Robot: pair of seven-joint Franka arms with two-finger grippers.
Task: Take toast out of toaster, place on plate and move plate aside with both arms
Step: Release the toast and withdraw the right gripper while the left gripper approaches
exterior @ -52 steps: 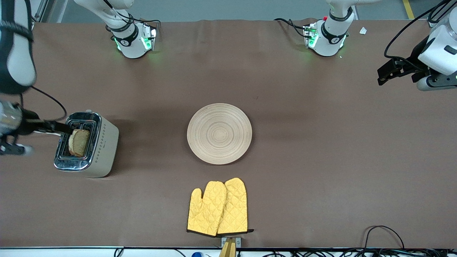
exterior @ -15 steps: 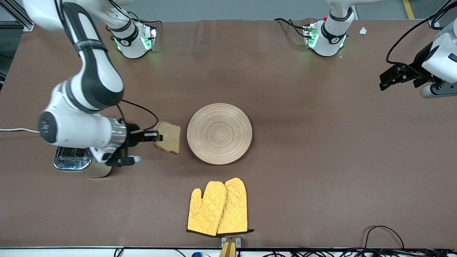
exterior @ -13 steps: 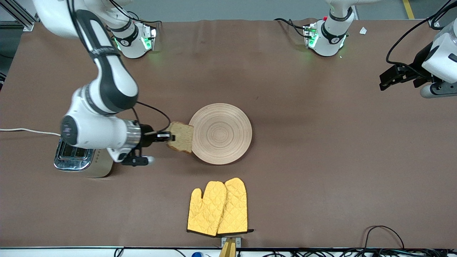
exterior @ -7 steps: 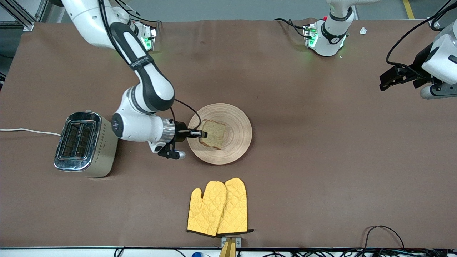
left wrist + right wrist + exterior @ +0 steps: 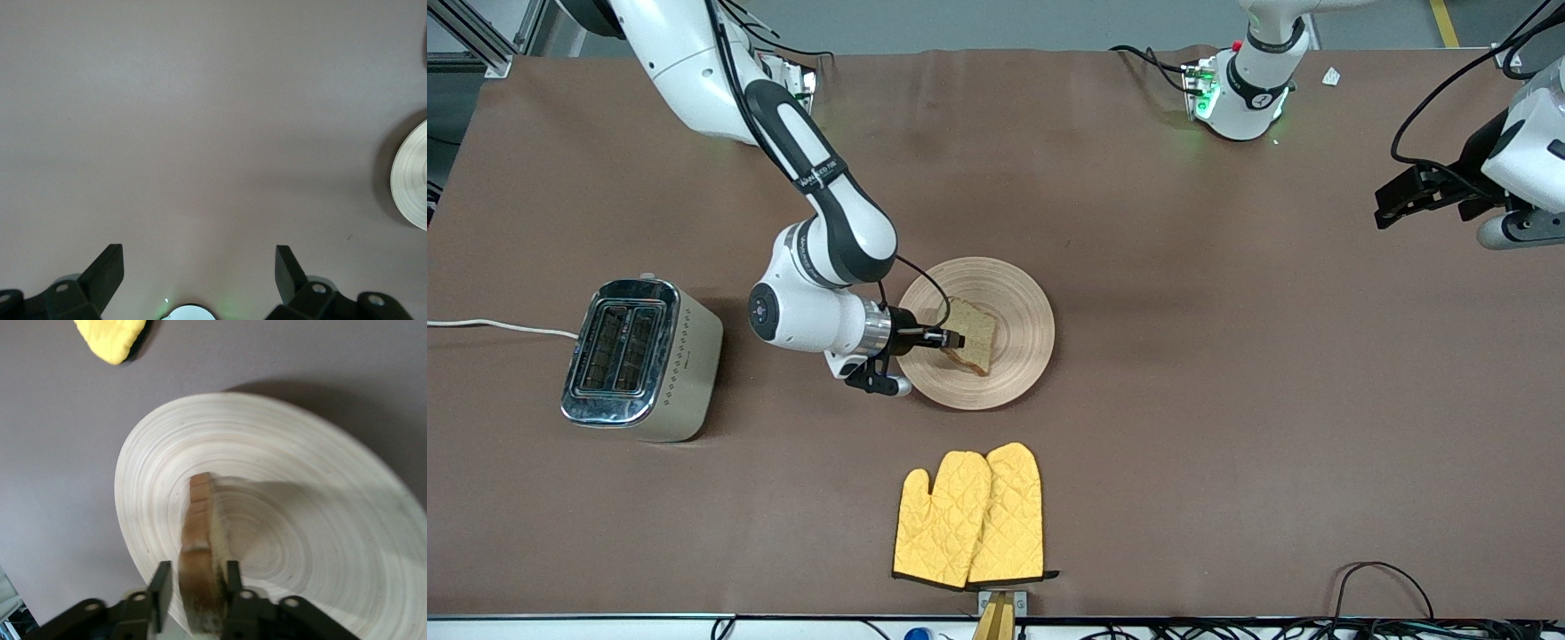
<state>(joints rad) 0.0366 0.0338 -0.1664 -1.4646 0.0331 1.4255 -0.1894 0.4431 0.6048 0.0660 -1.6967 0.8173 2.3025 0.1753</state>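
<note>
- The toast [image 5: 972, 334] is over the middle of the plate [image 5: 1024, 293], standing on edge and tilted, its lower edge at or just above the wood; I cannot tell whether it touches.
- Its long axis runs roughly front to back across the plate.
- The right end effector's two fingers [image 5: 160, 590] flank the end of the slice; whether they grip or have let go I cannot tell.
- The plate lies mid-surface, the toaster [image 5: 640, 358] well apart toward the right arm's end, with its slots empty.
- The left end effector [image 5: 1400, 191] waits, wide open and empty, over the left arm's end; the right arm is much the nearer.
</note>
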